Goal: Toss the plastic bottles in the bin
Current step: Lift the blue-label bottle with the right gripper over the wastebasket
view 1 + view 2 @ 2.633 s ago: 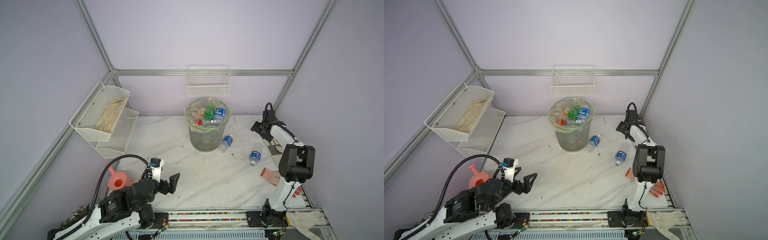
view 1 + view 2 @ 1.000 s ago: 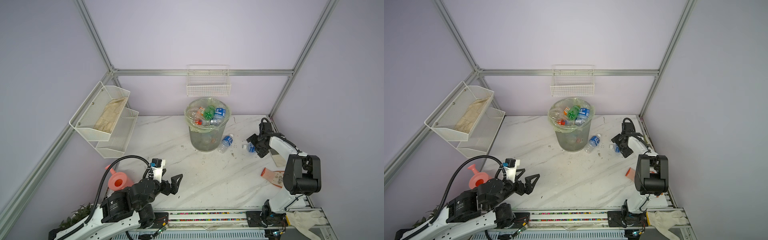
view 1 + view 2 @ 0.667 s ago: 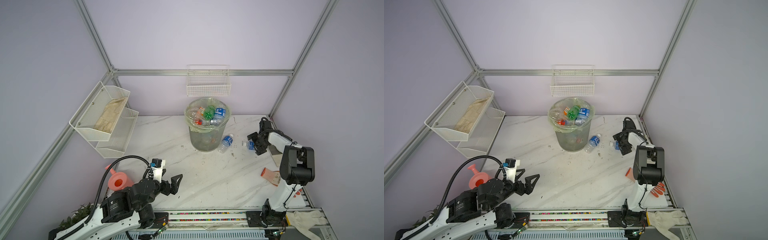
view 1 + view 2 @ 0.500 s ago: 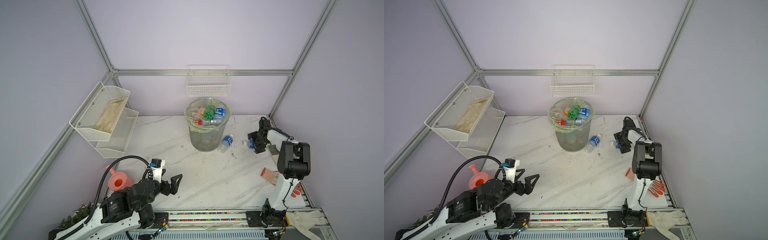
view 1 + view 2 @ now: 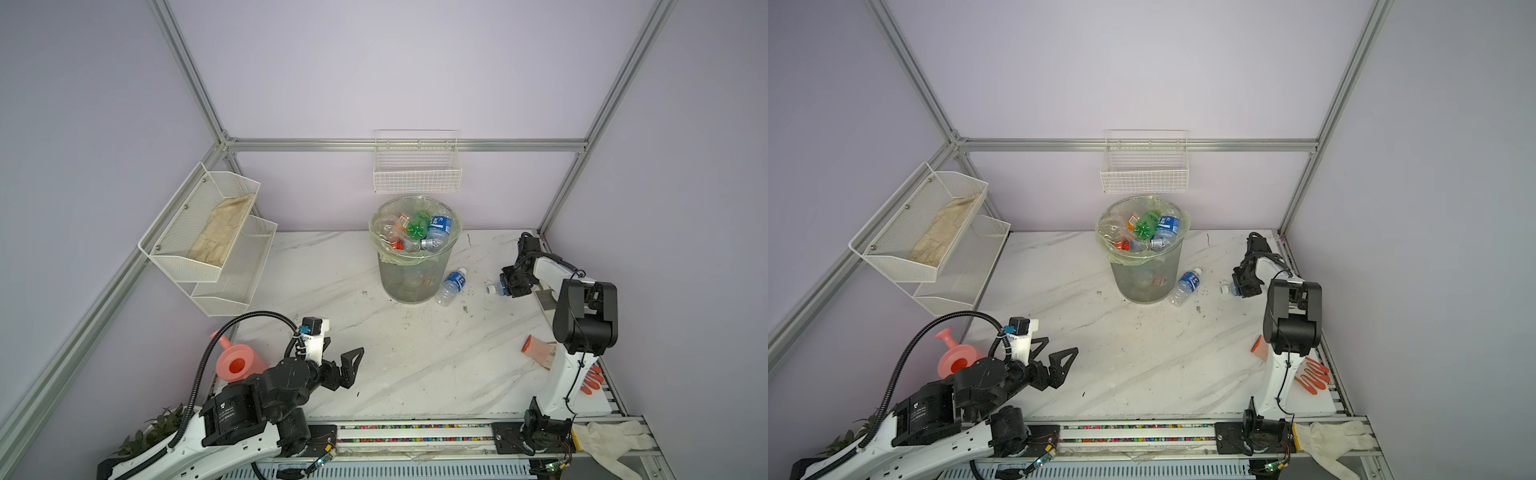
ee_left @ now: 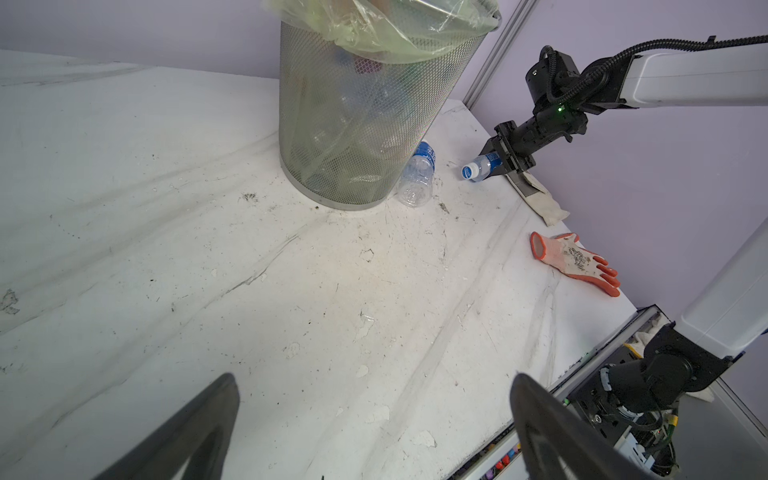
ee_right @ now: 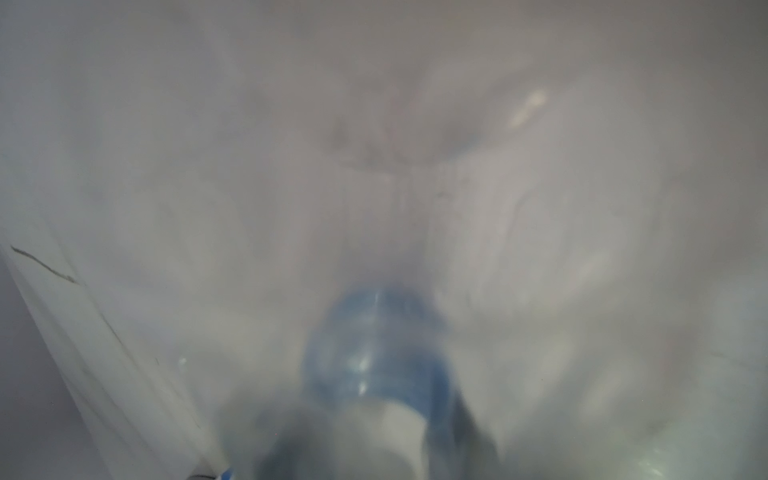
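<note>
Bottle with blue label [image 6: 484,165] sits clamped in right gripper [image 6: 506,160] near the bin [image 6: 361,124]; left gripper [image 6: 374,380], well apart, gapes wide.

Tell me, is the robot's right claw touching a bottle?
Touching. The left wrist view shows the right gripper shut on the bottle, cap poking out.

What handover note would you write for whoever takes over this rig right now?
Left gripper: open, empty, over the table's front.
Right gripper: shut on a blue-label bottle, right of the bin.
Done: bin is piled with bottles.
To do: drop the held bottle in, then fetch the bottle lying against the bin's base.
</note>
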Controlling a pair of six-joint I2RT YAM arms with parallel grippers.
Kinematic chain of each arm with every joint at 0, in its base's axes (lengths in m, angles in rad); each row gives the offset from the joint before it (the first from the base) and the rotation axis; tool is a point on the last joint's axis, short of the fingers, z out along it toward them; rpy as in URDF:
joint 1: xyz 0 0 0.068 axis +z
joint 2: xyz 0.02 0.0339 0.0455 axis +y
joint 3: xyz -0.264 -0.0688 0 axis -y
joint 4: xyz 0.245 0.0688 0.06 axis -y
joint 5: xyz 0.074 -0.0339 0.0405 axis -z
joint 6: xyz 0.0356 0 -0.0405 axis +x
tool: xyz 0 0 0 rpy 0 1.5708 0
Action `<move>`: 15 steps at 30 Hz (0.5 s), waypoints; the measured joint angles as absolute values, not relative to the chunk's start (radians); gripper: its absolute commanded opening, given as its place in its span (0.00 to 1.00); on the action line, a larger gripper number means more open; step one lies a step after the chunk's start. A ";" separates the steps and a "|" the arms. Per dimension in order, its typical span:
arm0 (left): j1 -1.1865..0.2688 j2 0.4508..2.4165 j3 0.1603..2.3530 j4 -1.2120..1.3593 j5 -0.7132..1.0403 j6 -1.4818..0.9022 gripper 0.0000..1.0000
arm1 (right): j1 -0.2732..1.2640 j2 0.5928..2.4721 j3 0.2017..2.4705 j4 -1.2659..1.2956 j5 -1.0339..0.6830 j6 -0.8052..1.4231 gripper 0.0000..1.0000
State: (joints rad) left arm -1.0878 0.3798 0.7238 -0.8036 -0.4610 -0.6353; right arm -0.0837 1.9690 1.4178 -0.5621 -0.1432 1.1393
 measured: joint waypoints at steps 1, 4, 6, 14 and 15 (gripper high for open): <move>-1.088 0.380 0.724 -0.804 -0.462 -0.635 1.00 | -0.076 1.951 1.410 -0.542 -0.156 1.112 0.00; -1.088 0.381 0.724 -0.805 -0.466 -0.633 1.00 | -0.003 1.870 1.408 -0.426 -0.231 1.001 0.00; -1.088 0.381 0.724 -0.807 -0.469 -0.632 1.00 | 0.094 1.798 1.456 -0.392 -0.217 0.917 0.00; -1.088 0.373 0.724 -0.813 -0.479 -0.632 1.00 | 0.390 1.489 1.672 -0.239 -0.151 0.602 0.00; -1.088 0.371 0.724 -0.815 -0.480 -0.632 1.00 | 0.404 1.484 1.700 -0.234 -0.146 0.576 0.00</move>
State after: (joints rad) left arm -1.0878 0.3706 0.7242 -0.8150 -0.4797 -0.6319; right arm 0.4042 1.4841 1.6997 -0.2337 -0.1455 0.5758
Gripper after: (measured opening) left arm 0.997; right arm 0.265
